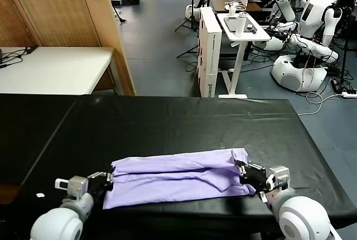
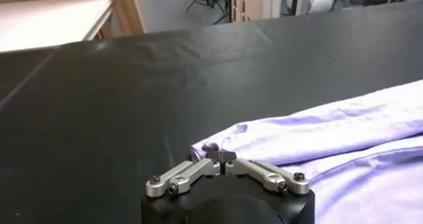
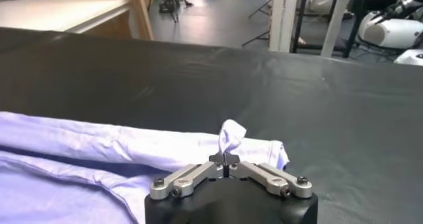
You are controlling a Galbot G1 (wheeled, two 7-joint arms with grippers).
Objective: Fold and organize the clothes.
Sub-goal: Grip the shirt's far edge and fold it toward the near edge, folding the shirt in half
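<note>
T-shirt (image 1: 178, 176) is lying part-folded as a long band near the counter's (image 1: 167, 123) front edge, left end effector (image 1: 106, 181) and right end effector (image 1: 245, 174) each pinching an end, so both should be lifting evenly, keeping fabric taut.
</note>
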